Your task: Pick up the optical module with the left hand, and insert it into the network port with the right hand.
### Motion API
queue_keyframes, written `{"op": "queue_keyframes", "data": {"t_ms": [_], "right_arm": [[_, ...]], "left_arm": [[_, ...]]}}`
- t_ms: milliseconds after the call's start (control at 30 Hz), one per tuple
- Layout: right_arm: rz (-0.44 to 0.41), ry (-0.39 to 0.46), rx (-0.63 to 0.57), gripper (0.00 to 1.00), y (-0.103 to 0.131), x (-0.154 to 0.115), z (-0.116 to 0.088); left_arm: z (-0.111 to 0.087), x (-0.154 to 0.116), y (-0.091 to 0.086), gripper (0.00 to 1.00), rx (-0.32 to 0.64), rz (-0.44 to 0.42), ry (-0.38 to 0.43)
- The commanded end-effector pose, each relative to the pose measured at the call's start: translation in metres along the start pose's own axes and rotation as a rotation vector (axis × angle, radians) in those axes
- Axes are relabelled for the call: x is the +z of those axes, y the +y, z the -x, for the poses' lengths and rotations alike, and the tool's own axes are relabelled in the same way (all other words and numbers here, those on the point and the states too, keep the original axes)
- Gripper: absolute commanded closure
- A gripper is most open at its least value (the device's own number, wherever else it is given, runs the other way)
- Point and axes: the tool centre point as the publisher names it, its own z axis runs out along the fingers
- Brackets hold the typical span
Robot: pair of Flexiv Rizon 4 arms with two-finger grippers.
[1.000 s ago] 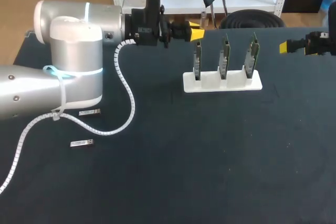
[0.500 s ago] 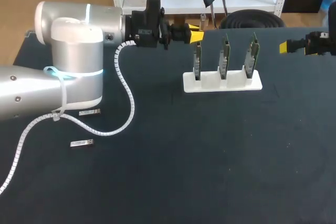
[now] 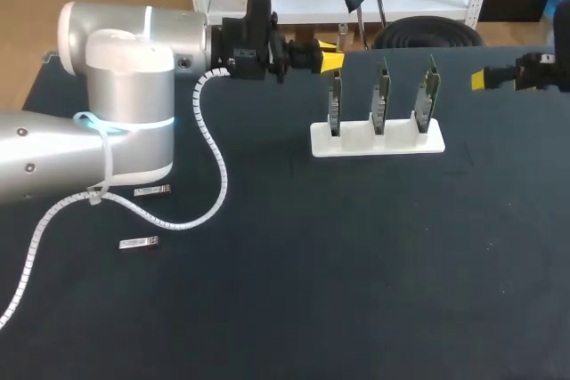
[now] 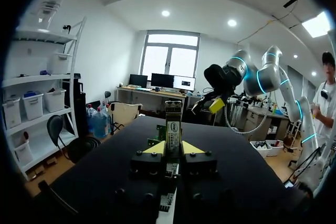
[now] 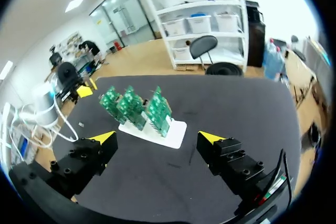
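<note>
My left gripper [image 3: 328, 58] hovers over the table's far edge, just left of the white stand [image 3: 356, 141] with three upright green network boards [image 3: 381, 95]. In the left wrist view the left gripper [image 4: 173, 148] is shut on a silver optical module [image 4: 172, 127], which sticks out ahead of the fingertips. My right gripper [image 3: 481, 80] hangs at the far right, beyond the stand. In its own view the right gripper [image 5: 157, 138] is wide open and holds nothing, with the boards [image 5: 137, 107] ahead of it.
Two spare silver modules [image 3: 151, 190] [image 3: 138, 243] lie on the dark table near the left arm's base. A white spiral cable [image 3: 214, 166] loops down from the left wrist onto the table. The table's near half holds nothing else.
The left gripper has shifted very slightly with the module in it. The right arm has hardly moved.
</note>
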Motion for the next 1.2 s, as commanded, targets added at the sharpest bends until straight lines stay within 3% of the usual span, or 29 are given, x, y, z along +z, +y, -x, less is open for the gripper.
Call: {"op": "queue_keyframes", "data": {"t_ms": [33, 167, 333, 533, 800, 1200], "right_arm": [[0.282, 0.092, -0.185, 0.0, -0.008, 0.001, 0.024], [0.379, 0.119, -0.331, 0.0, -0.003, 0.004, 0.042], [0.56, 0.208, -0.486, 0.0, 0.009, 0.017, 0.06], [0.681, 0.234, -0.592, 0.0, 0.03, 0.035, 0.073], [0.801, 0.284, -0.695, 0.0, 0.061, 0.054, 0.074], [0.839, 0.257, -0.764, 0.0, 0.095, 0.07, 0.074]], "left_arm": [[0.0, 0.001, 0.001, 1.0, 0.0, 0.0, 0.002], [0.0, 0.001, 0.001, 1.0, 0.0, 0.0, 0.002], [0.0, 0.001, 0.001, 1.0, 0.0, 0.0, 0.002], [0.0, 0.001, 0.001, 1.0, 0.0, 0.0, 0.002], [0.0, 0.001, 0.001, 1.0, 0.0, 0.0, 0.002], [0.0, 0.001, 0.001, 1.0, 0.0, 0.0, 0.002]]}}
